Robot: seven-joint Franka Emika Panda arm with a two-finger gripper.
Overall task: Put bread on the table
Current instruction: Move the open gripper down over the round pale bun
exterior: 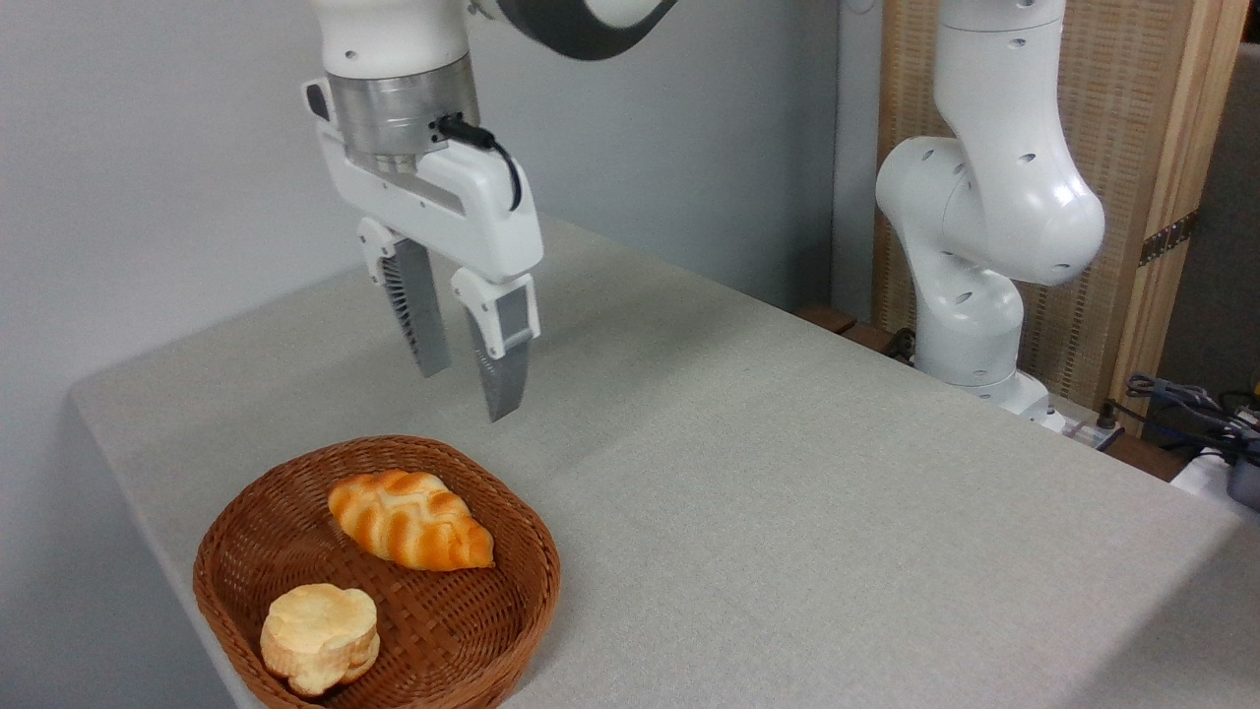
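The bread, a small round pale cream bun, lies at the near left inside a brown wicker basket. The basket stands on the light grey table near its left front edge. My gripper hangs open above the table, just behind the basket's far rim. Nothing is between its grey fingers. It is well above and behind the bread and touches nothing.
A braided orange-and-cream loaf lies in the basket behind the bun. The arm's white base stands at the table's far right edge, with cables beyond it. A grey wall runs along the back left.
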